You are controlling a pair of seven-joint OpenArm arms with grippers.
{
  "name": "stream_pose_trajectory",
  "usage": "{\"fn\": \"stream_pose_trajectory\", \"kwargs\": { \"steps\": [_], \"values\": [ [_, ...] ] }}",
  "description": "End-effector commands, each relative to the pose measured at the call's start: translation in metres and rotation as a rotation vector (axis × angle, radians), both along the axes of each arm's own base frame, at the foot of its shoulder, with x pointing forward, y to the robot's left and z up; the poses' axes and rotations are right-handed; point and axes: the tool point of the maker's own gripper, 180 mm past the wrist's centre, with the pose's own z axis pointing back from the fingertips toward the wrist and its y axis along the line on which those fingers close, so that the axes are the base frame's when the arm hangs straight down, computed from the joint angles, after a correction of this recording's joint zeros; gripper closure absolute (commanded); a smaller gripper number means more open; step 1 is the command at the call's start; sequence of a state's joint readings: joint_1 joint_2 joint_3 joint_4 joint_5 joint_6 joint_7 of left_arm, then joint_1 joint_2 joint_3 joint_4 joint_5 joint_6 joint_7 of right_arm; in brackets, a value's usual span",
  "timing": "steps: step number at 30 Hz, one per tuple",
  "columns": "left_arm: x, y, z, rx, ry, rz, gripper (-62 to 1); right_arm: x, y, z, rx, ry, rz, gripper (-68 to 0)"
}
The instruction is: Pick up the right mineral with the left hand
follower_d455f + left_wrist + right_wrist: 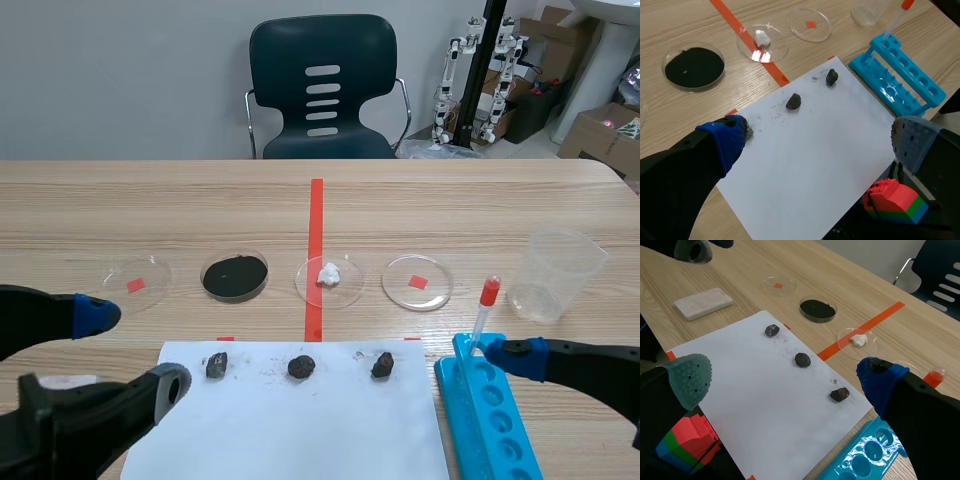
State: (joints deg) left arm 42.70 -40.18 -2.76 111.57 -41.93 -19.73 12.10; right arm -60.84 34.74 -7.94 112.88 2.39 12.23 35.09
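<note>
Right mineral (382, 365) sits near the far right corner of the white sheet (300, 430), last of three rocks along its far edge, nothing touching it. Left gripper (130, 350) hangs at the sheet's left edge, released, empty. Reads as pre-approach.

Left wrist view: fingers wide apart. Left mineral (748, 131) is right by one pad, with middle mineral (793, 101) and the right one further ahead. Next move, my read: centre on the left rock, descend, close.

Right wrist view: right gripper (785, 380) also released and empty, by the blue rack (865, 455) off the sheet's right edge.
</note>
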Motion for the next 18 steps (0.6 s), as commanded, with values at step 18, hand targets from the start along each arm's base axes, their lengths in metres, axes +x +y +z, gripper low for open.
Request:
{"fn": "stream_pose_trajectory", "kwargs": {
  "steps": [18],
  "values": [
    [0.038, -0.058, 0.014, -0.102, 0.123, -0.014, -60.2, 0.005, 0.001, 0.011, 0.023, -0.034, -0.008, -60.6]
  ]
}}
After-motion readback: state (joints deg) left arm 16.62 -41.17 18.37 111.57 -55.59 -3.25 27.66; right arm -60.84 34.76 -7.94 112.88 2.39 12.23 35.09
